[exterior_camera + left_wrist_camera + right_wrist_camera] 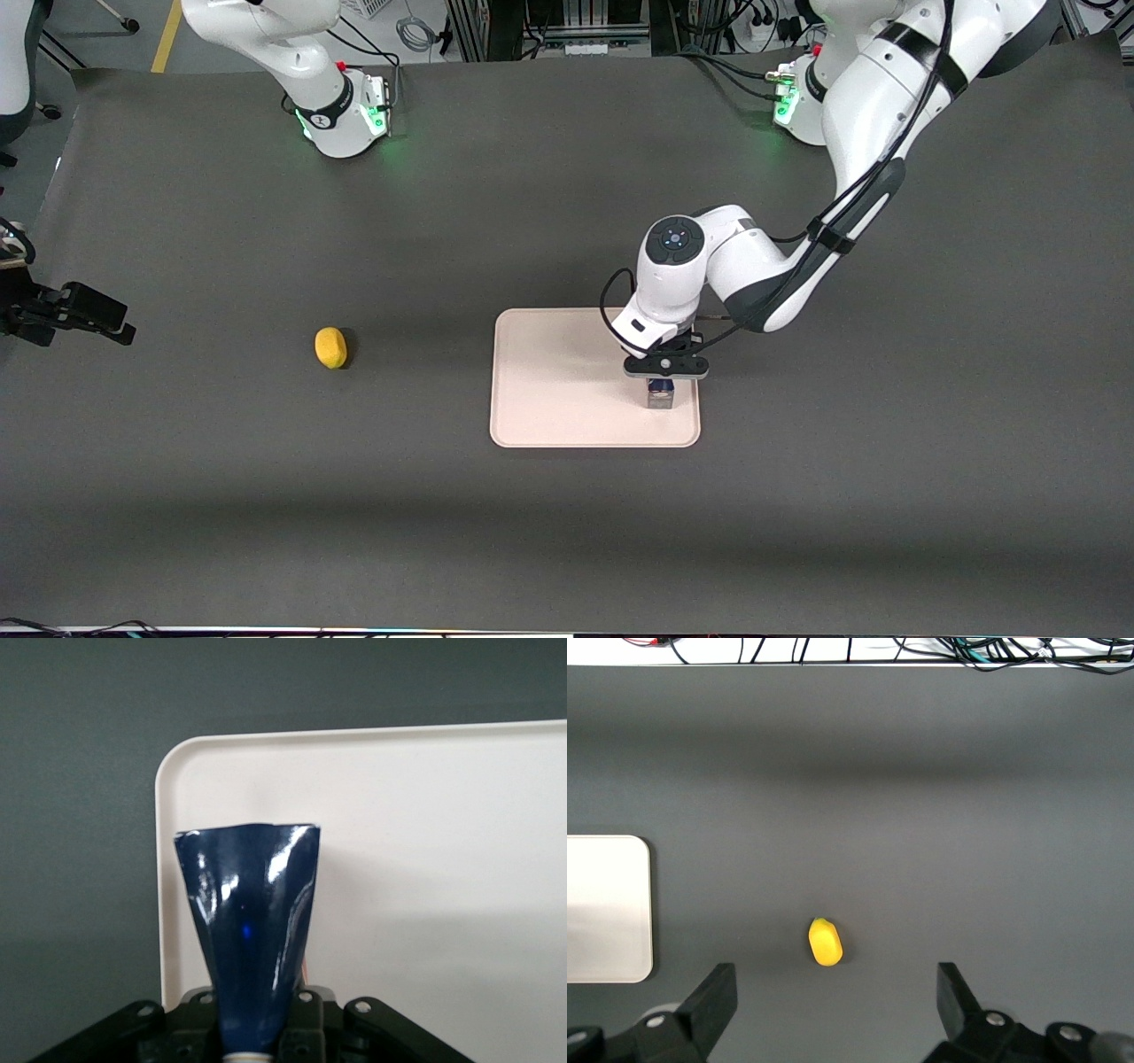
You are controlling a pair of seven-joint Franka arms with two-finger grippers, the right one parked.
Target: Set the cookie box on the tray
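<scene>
Front view has the left arm's gripper [660, 390] clamped on the small dark blue cookie box [660, 396], over the pale pinkish-white rectangular tray [549, 381] near its working-arm edge; whether box touches tray, I cannot tell. Small yellow lump [330, 346] sits well apart toward the parked arm.

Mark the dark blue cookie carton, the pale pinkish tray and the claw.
Dark blue cookie carton [248, 921]: left wrist view, glossy side panel.
Pale pinkish rectangular tray [549, 390]: front view, bare floor.
Claw [661, 385]: front view, between fingertips, shut on the carton above the tray.
</scene>
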